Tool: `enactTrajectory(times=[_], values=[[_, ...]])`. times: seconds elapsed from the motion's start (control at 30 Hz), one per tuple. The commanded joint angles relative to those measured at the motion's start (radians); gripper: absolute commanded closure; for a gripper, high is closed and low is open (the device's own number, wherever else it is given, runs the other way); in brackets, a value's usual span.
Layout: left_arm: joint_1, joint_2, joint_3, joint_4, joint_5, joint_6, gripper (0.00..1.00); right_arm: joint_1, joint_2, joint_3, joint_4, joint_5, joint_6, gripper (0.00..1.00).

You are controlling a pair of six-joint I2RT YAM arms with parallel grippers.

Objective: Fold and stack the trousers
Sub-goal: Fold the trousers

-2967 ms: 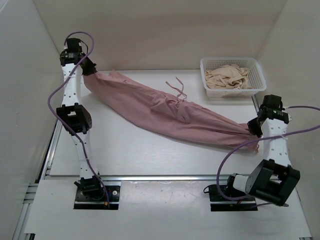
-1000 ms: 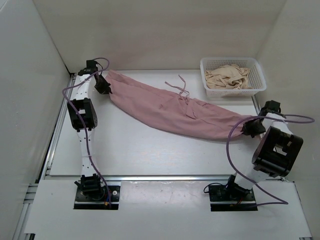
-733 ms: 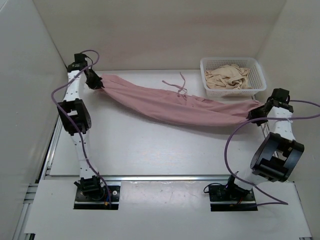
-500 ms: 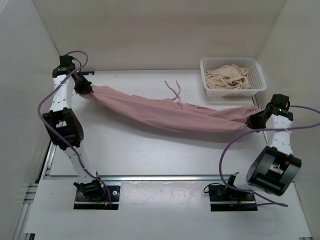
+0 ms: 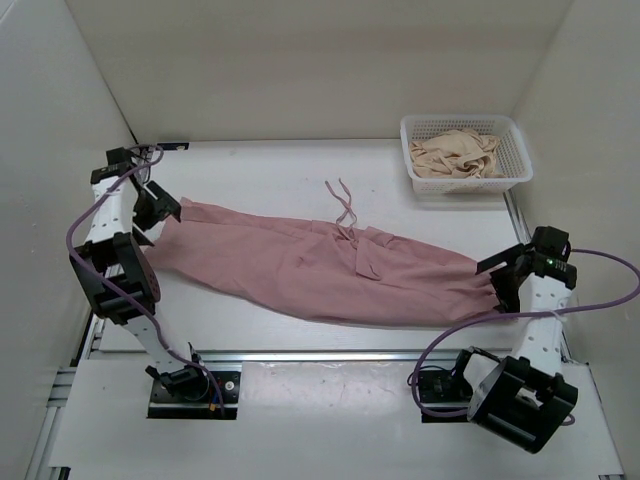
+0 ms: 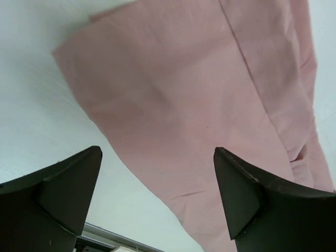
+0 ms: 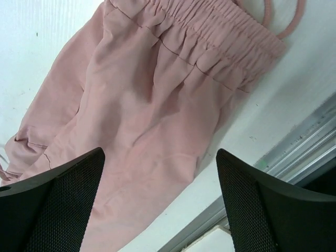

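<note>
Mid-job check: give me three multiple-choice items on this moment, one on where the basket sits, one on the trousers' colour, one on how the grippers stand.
1. Where is the white basket?
A) far right corner of the table
B) near left corner
C) between the arm bases

2. What colour are the trousers?
A) navy
B) dusty pink
C) green

3. How do the left gripper and right gripper stand?
A) both shut on the cloth
B) only the left open
C) both open, holding nothing

Answers:
1 A: the top view shows it at the far right, with a beige garment inside.
2 B: pink fabric lies spread across the table.
3 C: each wrist view shows jaws wide apart above the flat cloth.
</note>
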Motion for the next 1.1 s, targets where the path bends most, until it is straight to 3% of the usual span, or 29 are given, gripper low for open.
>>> enactTrajectory(times=[0.0, 0.03, 0.07, 0.1, 0.17, 0.2, 0.23, 0.27, 0.3, 0.33, 0.43, 0.47, 0.53, 0.57, 0.6, 0.67, 0.8, 0.93, 0.97, 1.07], values=[[0.014, -0.085, 0.097, -0.006, -0.03, 0.009, 0.0, -0.004, -0.029, 0.098, -0.027, 0.024, -0.019, 0.09], [0.014, -0.085, 0.097, -0.006, -0.03, 0.009, 0.05, -0.004, -0.029, 0.118, -0.027, 0.024, -0.03, 0.09], [0.014, -0.085, 0.108, -0.006, -0.03, 0.009, 0.26, -0.004, -0.029, 0.135, -0.027, 0.015, -0.039, 0.13], [0.014, -0.085, 0.108, -0.006, -0.039, 0.009, 0.38, -0.004, -0.029, 0.164, -0.027, 0.015, -0.039, 0.16], [0.014, -0.073, 0.097, 0.013, -0.03, 0.009, 0.5, 0.007, -0.029, 0.184, -0.016, 0.004, -0.062, 0.34], [0.014, -0.036, 0.097, 0.023, -0.018, 0.009, 0.5, 0.016, -0.017, 0.184, 0.014, 0.004, -0.074, 0.45], [0.014, -0.01, 0.109, 0.023, -0.018, 0.009, 0.45, 0.016, -0.008, 0.184, 0.031, -0.006, -0.074, 0.7], [0.005, 0.019, 0.135, 0.023, -0.018, 0.009, 0.35, 0.016, 0.03, 0.184, 0.05, -0.022, -0.087, 0.9], [0.005, 0.079, 0.152, 0.023, -0.027, 0.009, 0.23, 0.016, 0.058, 0.184, 0.07, -0.061, -0.097, 1.0], [0.005, 0.11, 0.172, 0.002, -0.027, 0.009, 0.0, 0.016, 0.09, 0.207, 0.096, -0.062, -0.097, 1.0], [0.005, 0.209, 0.237, 0.002, -0.007, 0.0, 0.0, 0.016, 0.243, 0.27, 0.124, -0.108, -0.142, 1.0], [-0.005, 0.231, 0.249, 0.002, -0.007, 0.0, 0.0, 0.016, 0.323, 0.287, 0.124, -0.125, -0.153, 0.94], [-0.017, 0.295, 0.289, 0.002, 0.003, 0.0, 0.0, 0.016, 0.423, 0.313, 0.133, -0.139, -0.153, 0.72], [-0.017, 0.312, 0.289, 0.002, 0.017, 0.0, 0.0, 0.016, 0.444, 0.324, 0.144, -0.152, -0.153, 0.49], [-0.029, 0.331, 0.312, 0.002, 0.039, 0.0, 0.0, 0.016, 0.461, 0.324, 0.156, -0.161, -0.134, 0.35], [-0.041, 0.383, 0.33, 0.002, 0.048, 0.009, 0.0, 0.016, 0.497, 0.302, 0.199, -0.162, -0.102, 0.17], [-0.063, 0.449, 0.355, 0.002, 0.057, 0.009, 0.0, 0.034, 0.602, 0.278, 0.23, -0.125, -0.068, 0.15], [-0.063, 0.49, 0.375, 0.002, 0.068, 0.0, 0.1, 0.045, 0.651, 0.264, 0.277, -0.096, -0.039, 0.26], [-0.063, 0.501, 0.384, 0.002, 0.068, 0.0, 0.24, 0.045, 0.665, 0.273, 0.277, -0.096, -0.039, 0.29], [-0.063, 0.512, 0.408, 0.002, 0.077, 0.0, 0.48, 0.072, 0.71, 0.287, 0.277, -0.079, -0.025, 0.37]])
